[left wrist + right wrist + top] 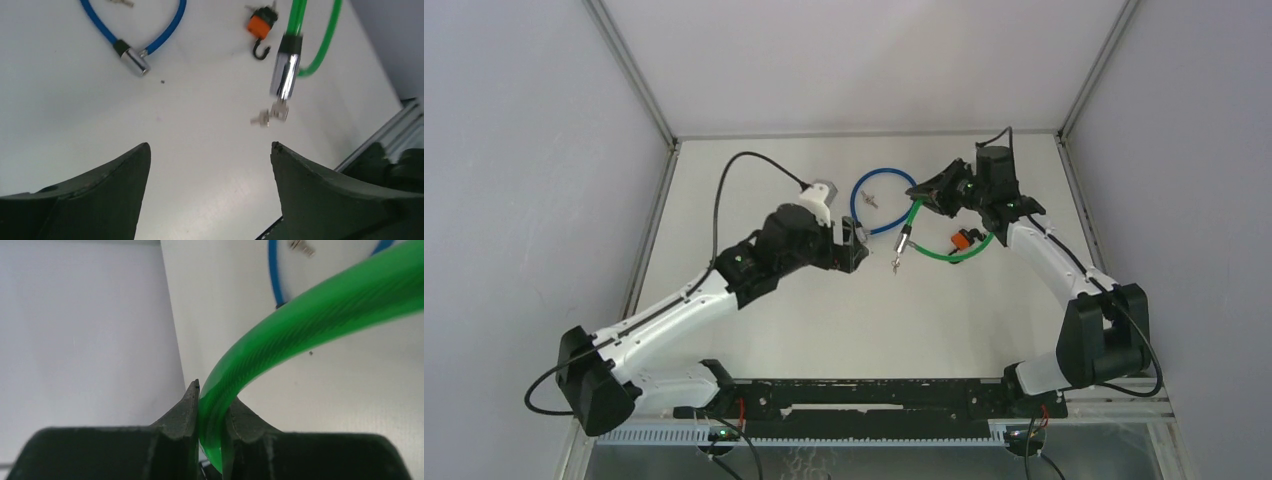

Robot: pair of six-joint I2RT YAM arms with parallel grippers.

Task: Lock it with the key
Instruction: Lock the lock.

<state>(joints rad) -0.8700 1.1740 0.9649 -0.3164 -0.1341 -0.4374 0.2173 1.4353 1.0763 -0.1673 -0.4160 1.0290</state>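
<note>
The left jaws are seen wide apart and nothing is held between them; only the bare bench (200, 165) is visible in the gap. The right jaws are clamped on the green cable lock (310, 315), whose cable is pinched tight between the 2 fingers (185, 410) and curves away forward and to the right of them. From this grip the cable is led down to the chrome barrel (285, 75), which is found ahead of the left jaws, a little beyond the tip of their right finger and apart from it. The key (280, 111) is seen at the end of the barrel that is turned toward the left jaws, and a second key (260, 120) is hung just beside it. How deep the key is pushed in cannot be told, because this part is blurred. An orange and black device with a hook is placed farther ahead of the left jaws, just beside the green cable. A blue cable lock (169, 31) is laid ahead and to the left of the left jaws, with its chrome end (135, 61) turned toward them.
</note>
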